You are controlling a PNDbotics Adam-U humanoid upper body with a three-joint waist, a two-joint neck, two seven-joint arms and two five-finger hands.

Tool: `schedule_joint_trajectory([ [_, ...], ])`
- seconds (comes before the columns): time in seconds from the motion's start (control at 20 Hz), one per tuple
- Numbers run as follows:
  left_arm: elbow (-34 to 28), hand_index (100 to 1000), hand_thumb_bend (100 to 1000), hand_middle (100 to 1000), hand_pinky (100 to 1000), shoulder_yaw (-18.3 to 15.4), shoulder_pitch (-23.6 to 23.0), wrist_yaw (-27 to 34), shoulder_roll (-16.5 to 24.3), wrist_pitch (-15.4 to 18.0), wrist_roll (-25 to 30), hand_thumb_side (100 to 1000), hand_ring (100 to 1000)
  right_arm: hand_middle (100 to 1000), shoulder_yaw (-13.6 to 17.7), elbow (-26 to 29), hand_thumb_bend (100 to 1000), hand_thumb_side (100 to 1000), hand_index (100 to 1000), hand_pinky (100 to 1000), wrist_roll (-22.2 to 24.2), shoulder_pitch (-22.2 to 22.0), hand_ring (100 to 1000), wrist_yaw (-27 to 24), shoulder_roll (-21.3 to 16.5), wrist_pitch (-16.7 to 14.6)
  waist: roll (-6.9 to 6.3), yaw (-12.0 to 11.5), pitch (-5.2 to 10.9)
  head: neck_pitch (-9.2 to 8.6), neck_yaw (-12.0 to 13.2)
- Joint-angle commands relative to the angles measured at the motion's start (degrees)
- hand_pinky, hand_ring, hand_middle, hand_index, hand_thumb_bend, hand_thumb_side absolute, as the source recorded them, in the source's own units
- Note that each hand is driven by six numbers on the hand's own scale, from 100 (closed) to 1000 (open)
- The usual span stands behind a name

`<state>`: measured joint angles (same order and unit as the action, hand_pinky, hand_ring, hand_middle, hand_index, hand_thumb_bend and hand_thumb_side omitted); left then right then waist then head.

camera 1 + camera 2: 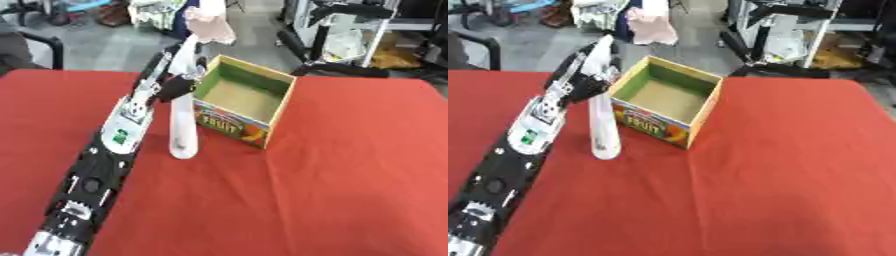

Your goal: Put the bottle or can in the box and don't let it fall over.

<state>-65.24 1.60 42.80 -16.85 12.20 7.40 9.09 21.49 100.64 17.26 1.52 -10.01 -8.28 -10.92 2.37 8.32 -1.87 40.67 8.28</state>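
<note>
Now my left hand (175,82) is clamped on the white bottle (182,125), base on the bench (350,175). Next (keeping it upright) I lift it into the box (241,102).

We can read one word, "FRUIT", printed in yellow on the near side of the box (229,121). We make out no other writing anywhere.
</note>
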Motion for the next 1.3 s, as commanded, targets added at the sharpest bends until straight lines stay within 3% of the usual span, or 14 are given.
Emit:
schedule_joint_trajectory([
  [0.05, 0.25, 760, 100, 646, 429, -0.12, 1.66, 0.77, 1.60, -0.39, 0.39, 503, 1000, 1000, 0.07, 1.16, 100, 525, 934, 800, 0.12, 0.74, 1000, -0.15, -0.56, 0.03, 0.02, 0.17, 0.74, -0.64, 0.27],
  [0.2, 0.94, 700, 100, 556, 399, -0.40, 2.02, 1.63, 1.91, -0.38, 0.07, 520, 1000, 1000, 0.02, 1.14, 100, 525, 934, 800, 0.18, 0.78, 1000, -0.15, -0.53, 0.06, 0.01, 0.31, 0.75, -0.71, 0.39],
  [0.6, 1.37, 626, 100, 435, 377, -0.20, 3.26, 6.82, 3.25, 1.19, 0.62, 585, 1000, 1000, -0.12, 1.18, 100, 526, 933, 800, 0.33, 0.94, 1000, -0.25, -0.46, 0.18, -0.06, 0.81, 0.77, -0.94, 0.63],
  [1.3, 0.28, 599, 100, 392, 380, 0.64, 7.01, 12.55, 6.89, 4.91, 1.07, 672, 1000, 1000, -0.54, 1.25, 100, 527, 932, 800, 0.65, 1.42, 1000, -0.42, -0.43, 0.44, -0.31, 2.09, 0.73, -1.31, 1.29],
])
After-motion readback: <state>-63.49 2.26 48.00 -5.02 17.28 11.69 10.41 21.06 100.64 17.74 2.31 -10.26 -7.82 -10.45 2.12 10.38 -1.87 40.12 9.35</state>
